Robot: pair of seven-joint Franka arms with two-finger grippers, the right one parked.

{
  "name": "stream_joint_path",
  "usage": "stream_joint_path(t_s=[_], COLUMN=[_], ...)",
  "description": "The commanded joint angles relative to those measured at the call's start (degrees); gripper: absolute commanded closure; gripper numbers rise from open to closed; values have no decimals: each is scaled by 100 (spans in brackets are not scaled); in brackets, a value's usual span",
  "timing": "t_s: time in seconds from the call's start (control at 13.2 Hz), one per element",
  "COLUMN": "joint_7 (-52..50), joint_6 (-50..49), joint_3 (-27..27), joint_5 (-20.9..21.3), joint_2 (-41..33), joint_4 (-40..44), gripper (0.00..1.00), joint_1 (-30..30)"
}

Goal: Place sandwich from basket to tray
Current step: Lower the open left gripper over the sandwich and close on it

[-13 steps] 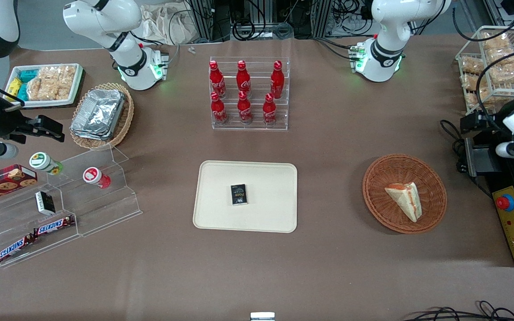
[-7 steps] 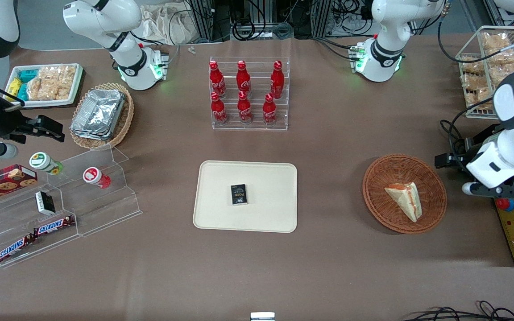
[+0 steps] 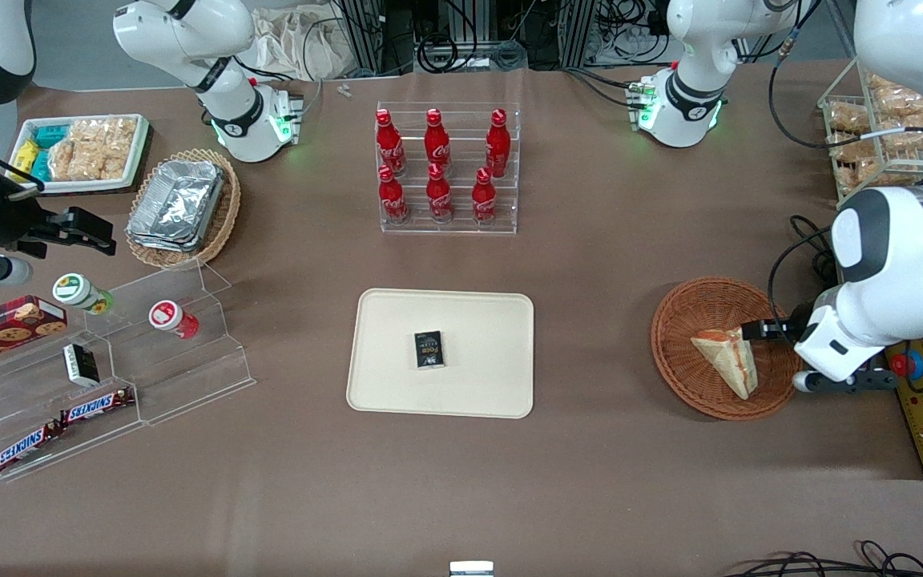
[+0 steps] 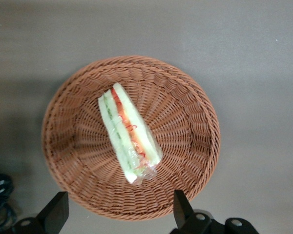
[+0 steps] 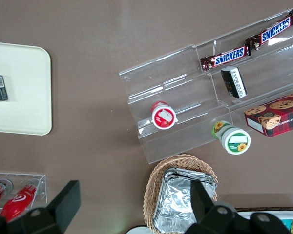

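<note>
- The three-cornered white bread sandwich (image 3: 727, 357) with orange and green filling lies in the round reddish-brown woven basket (image 3: 686, 308), its long edge running across the middle.
- The basket sits on the brown counter (image 3: 606, 256) near the working arm's end, with bare counter all around its rim.
- The left arm's gripper (image 4: 118, 210) hangs over the basket's rim at the edge nearest that end of the counter. Its jaws are spread wide and hold nothing.
- One dark tip reaches close to the sandwich's wide end.
- The big flat cream plastic tray (image 3: 477, 385) lies mid-counter, well apart from the basket, with open brown counter between them.
- A small black box (image 3: 429, 349) lies in the tray's middle; bare tray shows around it.
</note>
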Motion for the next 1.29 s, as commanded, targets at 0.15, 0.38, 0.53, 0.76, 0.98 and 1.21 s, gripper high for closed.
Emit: stream_joint_path(t_s=[0.15,0.38,0.53,0.76,0.98,1.21], joint_7=[-683,-1166,-1500,-1809,-1871,-1845], joint_6=[405,913,1615,1908,1952,1970], joint_3=[3,3,3,3,3,3], joint_5=[-213,-213,-204,-204,-204,-204], joint_2=[296,367,332,385,385,367], joint_4=[-1,-264,-659,-775,-976,-1109], gripper=[3,3,3,3,3,3], joint_1=[-17,0,18,9,27,53])
